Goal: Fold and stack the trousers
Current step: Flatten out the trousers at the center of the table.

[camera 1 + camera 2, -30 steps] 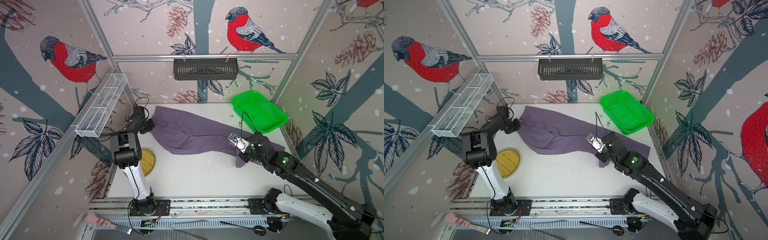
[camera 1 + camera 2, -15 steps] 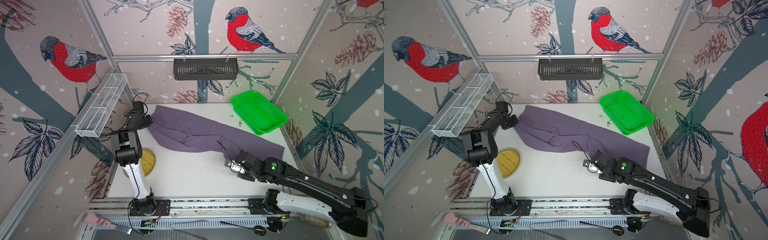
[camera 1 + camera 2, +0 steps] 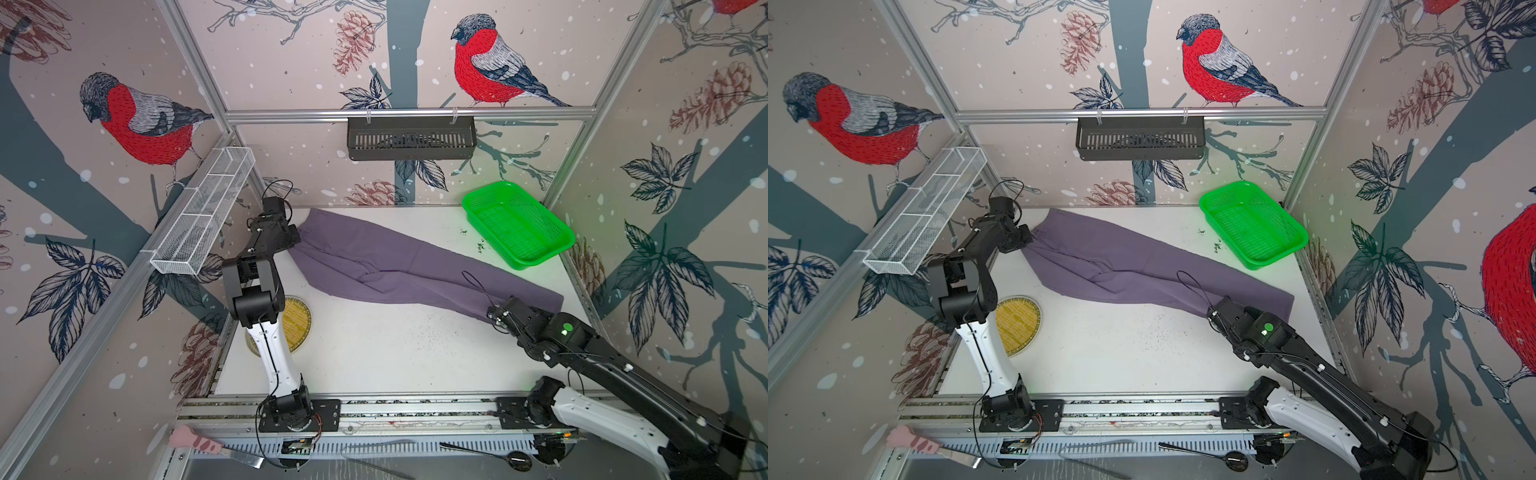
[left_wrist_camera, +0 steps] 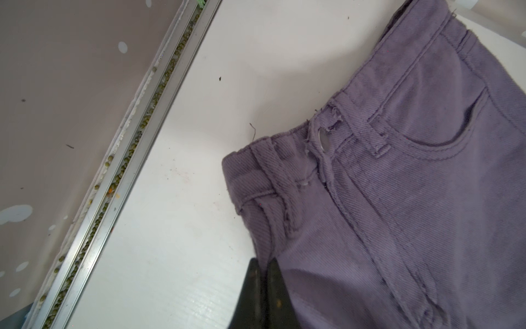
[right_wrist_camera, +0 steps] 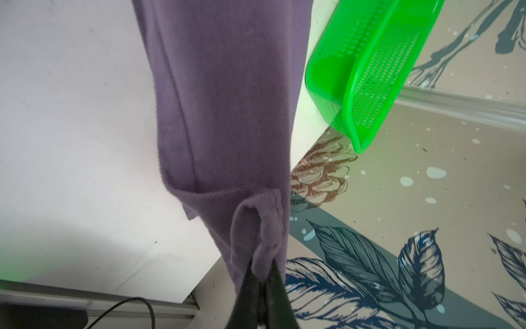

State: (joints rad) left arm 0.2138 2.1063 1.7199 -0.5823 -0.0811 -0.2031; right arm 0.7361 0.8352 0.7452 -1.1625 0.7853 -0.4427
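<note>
Stretching the trousers [image 3: 399, 266] flat across the desk [image 3: 374, 353], waist far left, hems right: left jaws pinch the waist's side edge, right jaws pinch a hem. Next, I reckon, that hem gets released.

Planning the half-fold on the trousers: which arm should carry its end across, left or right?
Right, probably. The right fingers pinch the leg hem of the trousers, with bare table ahead to carry it over. The left fingers clamp the waist end close to the wall: better as anchor.
</note>
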